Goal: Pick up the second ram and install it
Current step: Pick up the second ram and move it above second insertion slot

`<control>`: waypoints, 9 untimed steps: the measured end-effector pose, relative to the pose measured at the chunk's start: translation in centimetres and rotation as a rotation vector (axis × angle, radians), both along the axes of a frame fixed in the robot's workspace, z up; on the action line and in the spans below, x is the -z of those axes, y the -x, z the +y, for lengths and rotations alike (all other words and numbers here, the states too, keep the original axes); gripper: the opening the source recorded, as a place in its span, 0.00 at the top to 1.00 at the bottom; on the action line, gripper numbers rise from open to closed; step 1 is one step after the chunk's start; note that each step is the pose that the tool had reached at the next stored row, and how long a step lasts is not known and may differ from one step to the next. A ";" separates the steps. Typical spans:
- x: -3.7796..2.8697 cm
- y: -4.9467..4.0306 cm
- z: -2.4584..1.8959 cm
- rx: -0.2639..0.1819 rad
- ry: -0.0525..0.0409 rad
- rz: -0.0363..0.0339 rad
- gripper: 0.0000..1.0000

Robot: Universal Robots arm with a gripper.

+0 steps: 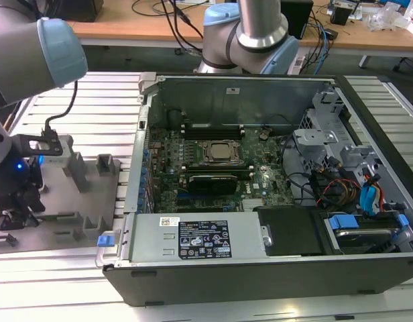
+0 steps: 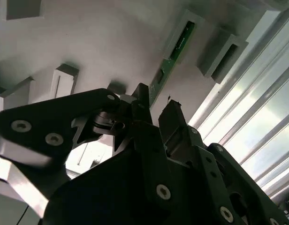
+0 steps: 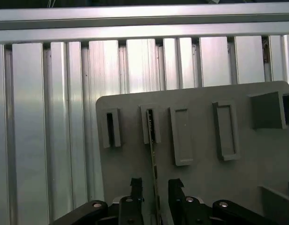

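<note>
The second ram (image 3: 153,154), a thin green board, stands on edge in a slot of the grey holder plate (image 3: 201,187). In the second wrist view the ram (image 2: 175,49) runs from its slot down between my fingers. My gripper (image 3: 155,187) is open and straddles the ram's near end, with a dark finger on each side and a small gap to the board. In the exterior view the gripper (image 1: 9,218) hangs low over the holder plate (image 1: 66,201), at that view's left, well away from the open computer case (image 1: 260,268).
Grey upright posts (image 1: 79,171) and empty holder slots (image 3: 182,136) stand on the plate around the gripper. The plate lies on a ribbed aluminium table (image 1: 59,282). Inside the case the motherboard (image 1: 213,178) carries a silver processor (image 1: 220,151), with cables at the exterior view's right.
</note>
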State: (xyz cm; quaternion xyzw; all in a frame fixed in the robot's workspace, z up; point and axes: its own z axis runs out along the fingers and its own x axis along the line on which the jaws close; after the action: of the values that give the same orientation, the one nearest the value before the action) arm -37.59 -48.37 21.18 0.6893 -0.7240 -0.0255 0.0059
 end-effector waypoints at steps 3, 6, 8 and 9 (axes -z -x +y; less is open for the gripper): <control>0.93 0.05 0.01 0.000 -0.0001 0.0000 0.64; 1.14 0.06 0.01 0.000 -0.0004 0.0002 0.64; 1.15 0.06 0.01 0.000 -0.0012 0.0000 0.65; 1.15 0.05 0.01 0.000 -0.0015 -0.0001 0.72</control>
State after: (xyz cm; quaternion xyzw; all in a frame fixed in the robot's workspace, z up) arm -37.65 -48.37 20.02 0.6893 -0.7240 -0.0260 0.0054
